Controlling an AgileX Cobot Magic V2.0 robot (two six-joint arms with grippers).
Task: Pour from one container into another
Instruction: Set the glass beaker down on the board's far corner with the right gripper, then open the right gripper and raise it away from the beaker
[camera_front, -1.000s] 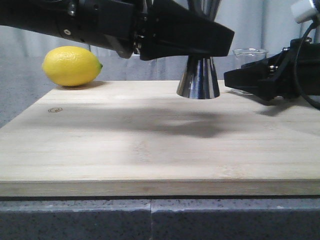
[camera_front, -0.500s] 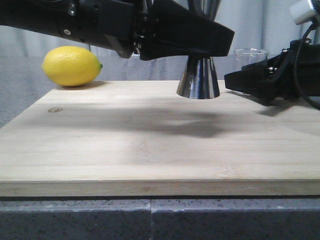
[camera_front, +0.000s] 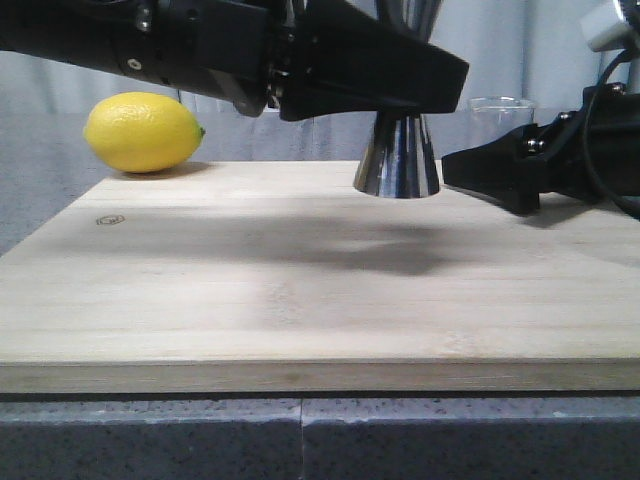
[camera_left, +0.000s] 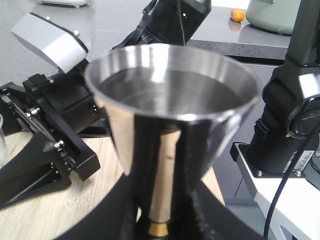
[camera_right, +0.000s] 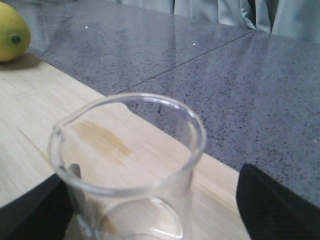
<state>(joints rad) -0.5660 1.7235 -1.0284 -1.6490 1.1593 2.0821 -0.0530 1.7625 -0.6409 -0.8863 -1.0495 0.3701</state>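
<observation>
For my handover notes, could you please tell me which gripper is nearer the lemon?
Left. The left gripper is around the jigger, to the right of the lemon; the right gripper is further right, at the beaker.

**Surfaces on the board**

The jigger (camera_front: 397, 160) is mirror-polished steel with a brass-coloured band. The beaker (camera_right: 127, 170) is clear, smooth glass. The board (camera_front: 300, 290) is pale matt wood; the counter (camera_right: 210, 75) speckled grey stone; the lemon (camera_front: 143, 131) waxy yellow.

A yellow lemon (camera_front: 144, 131) lies at the far left corner of a pale wooden board (camera_front: 300, 290). The board rests on a speckled grey surface (camera_front: 300, 440). Grey curtains (camera_front: 520, 50) hang behind.
</observation>
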